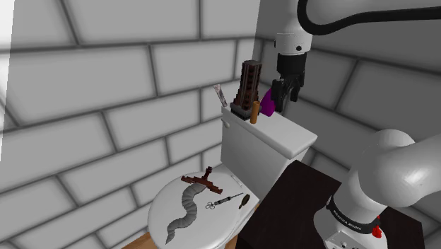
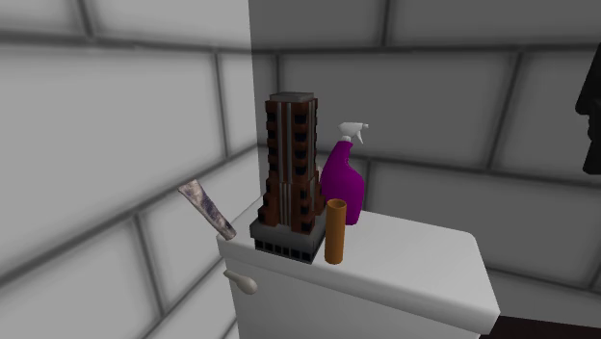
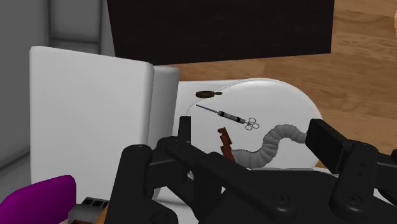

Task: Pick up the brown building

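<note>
Presently claw (image 1: 281,101) spread, empty, high in front of tank, away from brown building (image 1: 249,88); arm-base lettering (image 1: 350,221) unreadable.

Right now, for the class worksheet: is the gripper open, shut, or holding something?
Gripper: open, holding nothing.

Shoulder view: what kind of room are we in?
Most likely a bathroom: a white toilet tank behind a closed toilet lid, large grey wall tiles, and a purple spray bottle standing on the tank.
</note>
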You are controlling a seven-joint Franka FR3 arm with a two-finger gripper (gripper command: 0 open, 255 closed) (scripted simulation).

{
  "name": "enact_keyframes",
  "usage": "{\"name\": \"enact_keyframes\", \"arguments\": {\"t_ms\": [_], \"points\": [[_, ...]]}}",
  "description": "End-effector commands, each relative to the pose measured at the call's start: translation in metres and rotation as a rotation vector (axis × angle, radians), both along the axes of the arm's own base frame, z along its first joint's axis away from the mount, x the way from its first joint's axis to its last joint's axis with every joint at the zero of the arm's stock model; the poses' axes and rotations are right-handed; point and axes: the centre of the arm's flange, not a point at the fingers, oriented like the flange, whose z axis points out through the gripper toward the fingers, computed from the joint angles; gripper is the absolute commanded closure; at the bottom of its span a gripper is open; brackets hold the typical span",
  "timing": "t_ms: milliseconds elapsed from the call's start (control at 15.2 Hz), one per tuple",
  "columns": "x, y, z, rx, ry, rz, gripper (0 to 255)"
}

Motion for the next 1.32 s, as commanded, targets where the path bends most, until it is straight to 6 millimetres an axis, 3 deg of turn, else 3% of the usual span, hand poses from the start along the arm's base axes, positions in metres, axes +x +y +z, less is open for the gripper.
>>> {"name": "enact_keyframes", "arguments": {"t_ms": [0, 594, 1254], "points": [[0.0, 0.0, 0.0, 0.0, 0.0, 0.0, 0], [0.094, -0.062, 0.01, 0.007, -0.072, -0.198, 0], [0.18, -0.151, 0.028, 0.014, -0.152, -0.419, 0]]}}
